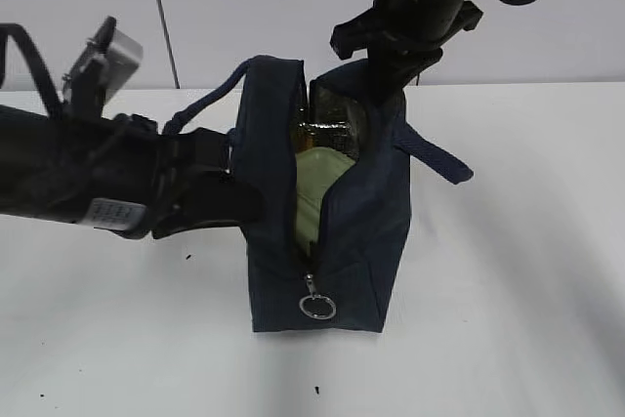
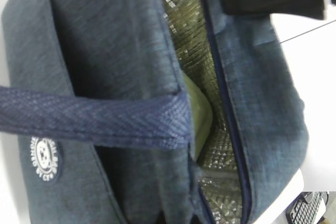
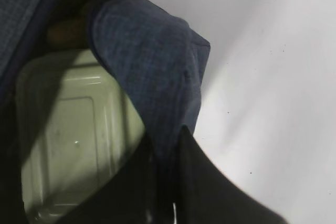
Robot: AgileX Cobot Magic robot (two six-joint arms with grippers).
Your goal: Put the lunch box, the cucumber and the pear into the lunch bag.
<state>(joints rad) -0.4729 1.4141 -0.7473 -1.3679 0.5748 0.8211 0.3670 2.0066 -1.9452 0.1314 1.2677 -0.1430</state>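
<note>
Exterior view, nearest you: the zipper's ring pull [image 1: 316, 307] hangs at the near end of the lunch bag [image 1: 361, 241], which stands mid-table with its mouth spread.
Exterior view, left gripper [image 1: 229, 197]: it presses against the bag's left wall from outside; you cannot tell from here whether the jaws pinch fabric.
Exterior view, right gripper [image 1: 376, 85]: it comes down at the bag's far rim; the fingertips are hidden by fabric, so its state cannot be told.
Exterior view, contents: the lunch box [image 1: 317, 192] sits inside on edge; the cucumber and pear are not visible on the table.
Left wrist view: a strap handle [image 2: 94, 116] crosses the frame; beyond it the foil lining [image 2: 218, 150] and a green edge of the box show. A dark gripper finger shows at the top right.
Right wrist view: the box lid [image 3: 79, 135] fills the bag's interior, with an orange-brown shape above it, perhaps the pear; dark gripper parts straddle the right wall's fabric, seemingly clamped on it.
Step in hand: likely holding the mouth open with packing mostly done.
Next move: you'd want to confirm the fruit is inside before releasing the walls.
</note>
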